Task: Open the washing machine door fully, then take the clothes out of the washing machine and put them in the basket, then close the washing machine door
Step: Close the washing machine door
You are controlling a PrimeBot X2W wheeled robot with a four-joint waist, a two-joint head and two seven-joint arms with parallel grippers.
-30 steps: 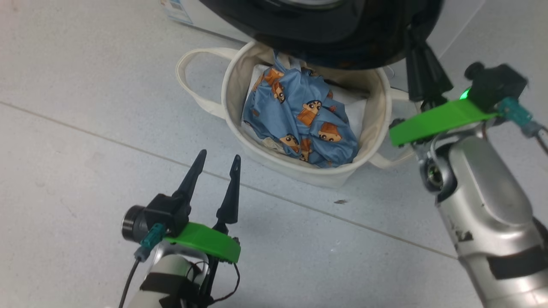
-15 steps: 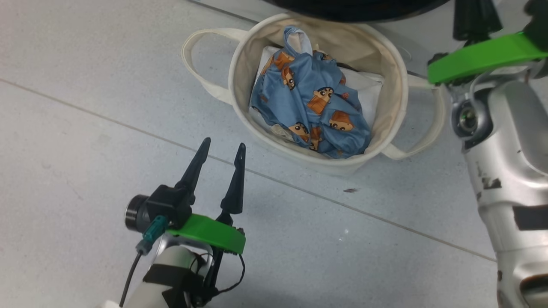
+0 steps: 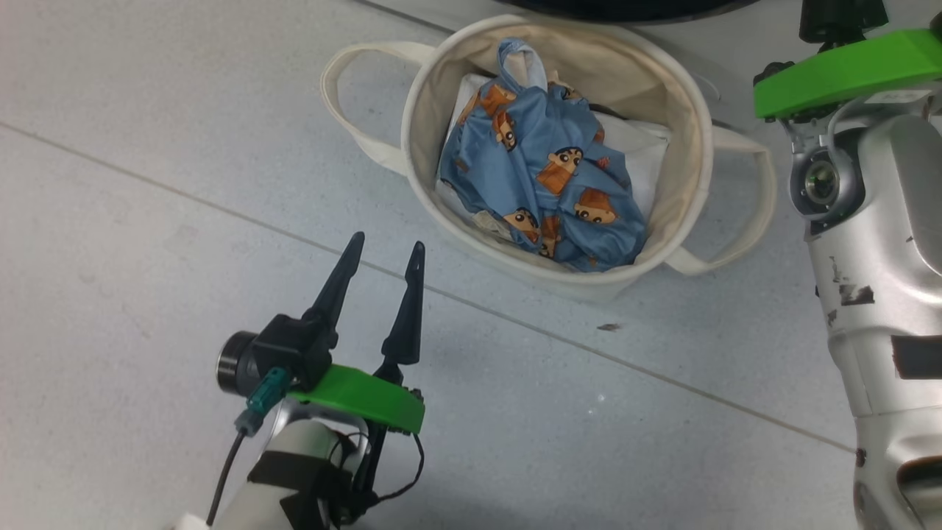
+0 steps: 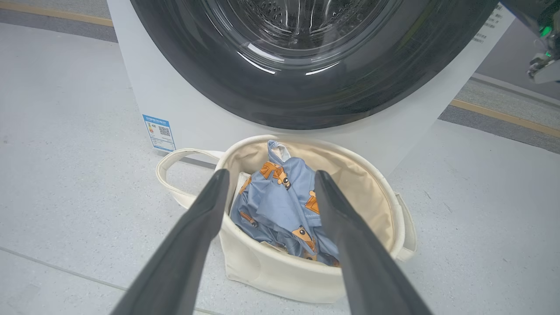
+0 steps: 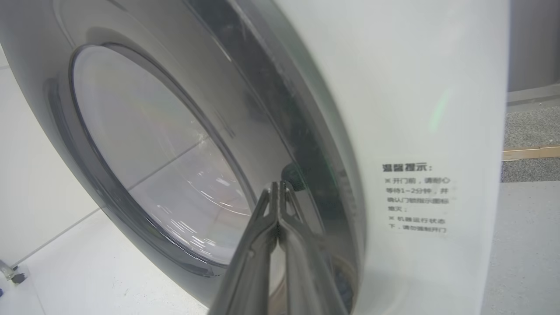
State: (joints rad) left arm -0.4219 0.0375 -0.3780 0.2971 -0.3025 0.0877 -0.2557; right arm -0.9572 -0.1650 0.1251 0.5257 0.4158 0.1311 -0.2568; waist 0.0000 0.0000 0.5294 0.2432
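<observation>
Sitting on open floor just before the washing machine, the basket holds the clothes. Left gripper hovers low near its rim — fingers spread, empty. Right gripper, fingers pressed together, points at the washing machine door, by its black rim.

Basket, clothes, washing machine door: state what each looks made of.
The basket: cream fabric, probably canvas; matte, with walls that stand yet sag. The clothes: thin, soft printed fabric, creased and bunched. The washing machine door: glossy black rim, likely plastic, around a clear centre, glass or plastic, that shows reflections.
</observation>
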